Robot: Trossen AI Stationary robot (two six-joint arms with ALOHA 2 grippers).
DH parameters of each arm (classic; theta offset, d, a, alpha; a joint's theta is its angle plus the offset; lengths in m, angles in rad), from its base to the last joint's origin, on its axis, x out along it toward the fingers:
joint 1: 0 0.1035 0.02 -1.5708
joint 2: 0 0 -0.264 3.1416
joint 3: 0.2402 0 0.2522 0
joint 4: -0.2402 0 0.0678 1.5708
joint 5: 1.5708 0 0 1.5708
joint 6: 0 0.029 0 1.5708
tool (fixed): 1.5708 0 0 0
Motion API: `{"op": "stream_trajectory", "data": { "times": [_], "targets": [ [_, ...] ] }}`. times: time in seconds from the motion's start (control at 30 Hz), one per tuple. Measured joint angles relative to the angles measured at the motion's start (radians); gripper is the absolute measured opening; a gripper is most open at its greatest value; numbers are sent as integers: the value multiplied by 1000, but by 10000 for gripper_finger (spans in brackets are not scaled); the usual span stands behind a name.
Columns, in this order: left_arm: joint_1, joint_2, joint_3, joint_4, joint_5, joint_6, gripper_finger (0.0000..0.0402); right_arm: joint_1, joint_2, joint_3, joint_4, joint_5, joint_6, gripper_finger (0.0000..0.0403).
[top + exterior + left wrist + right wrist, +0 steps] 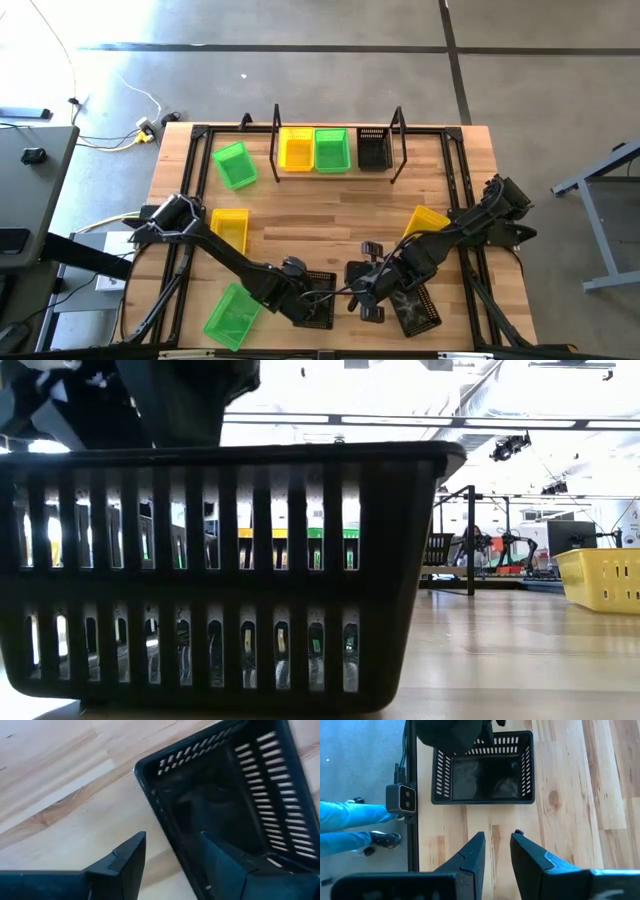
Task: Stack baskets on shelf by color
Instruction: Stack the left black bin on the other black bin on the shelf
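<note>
The shelf [398, 140] stands at the table's far side with a yellow [296, 149], a green [332, 150] and a black basket [373, 148] on it. My left gripper [303, 303] is open at a black basket [320, 297] near the near edge. In the left wrist view one finger [227, 862] is inside it and the other [125, 862] outside, either side of its wall [167, 840]. My right gripper [497, 851] is open a little, just right of that basket [482, 770], touching nothing. The low view shows this basket [220, 570] resting on its base.
Loose on the table are a green basket [233, 165] at far left, a yellow one [230, 228], a green one [232, 315] at near left, a yellow one [425, 221] on the right and a black one [418, 308] under my right arm. A person's legs [350, 820] stand beyond the table edge.
</note>
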Motion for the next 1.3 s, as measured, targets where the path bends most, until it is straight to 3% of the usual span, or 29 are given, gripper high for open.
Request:
{"op": "stream_trajectory", "data": {
  "times": [0.3,0.73,1.03,1.3],
  "targets": [
    [28,32,0,14,17,18,148,4,0,0,0,-1,-3,78],
    [67,55,0,50,33,84,10,61,0,0,0,-11,-55,78],
    [121,31,1,78,51,113,3,91,0,0,42,-10,-186,78],
    [216,-43,3,119,-5,178,2,96,0,0,139,1,-271,78]
  ]
}}
